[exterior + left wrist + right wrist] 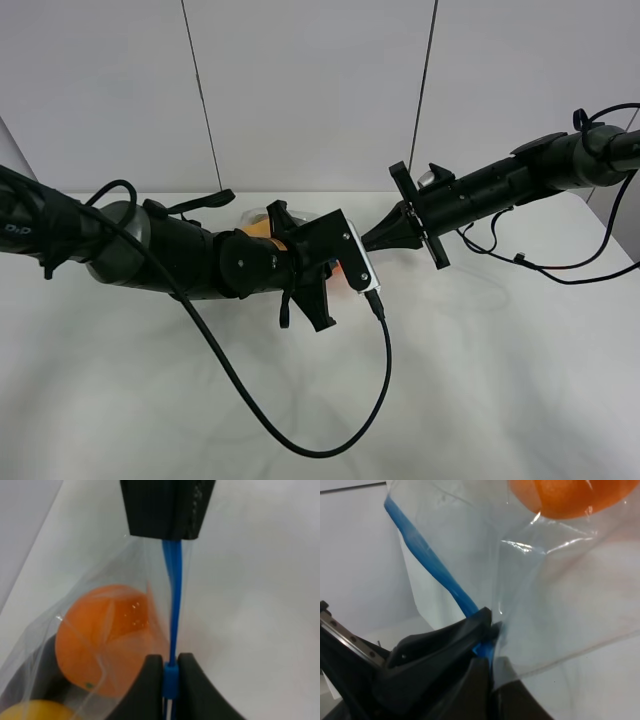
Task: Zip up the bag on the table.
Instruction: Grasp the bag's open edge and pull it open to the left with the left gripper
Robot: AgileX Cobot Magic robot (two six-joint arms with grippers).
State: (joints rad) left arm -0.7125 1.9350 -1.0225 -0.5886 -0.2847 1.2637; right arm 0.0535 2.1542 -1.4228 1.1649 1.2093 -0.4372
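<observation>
The clear bag is mostly hidden under my left arm in the high view, where only a bit of orange (346, 270) and yellow (262, 226) shows. It lies on the white table (490, 380). In the left wrist view my left gripper (170, 664) is shut on the blue zipper slider (170, 681), with the blue strip (173, 595) running taut to my right gripper (167, 510), which is shut on the strip's end. The orange (107, 640), the yellow pear (30, 711) and a dark item (35, 675) show through the plastic. In the right wrist view my right gripper (490, 641) pinches the strip (432, 565).
A black cable (300, 440) from the left arm loops over the table's front. Thinner cables (520, 260) hang from the right arm at the back right. A white wall (320, 90) stands behind the table. The two grippers (338, 262) (368, 242) nearly meet at mid-table.
</observation>
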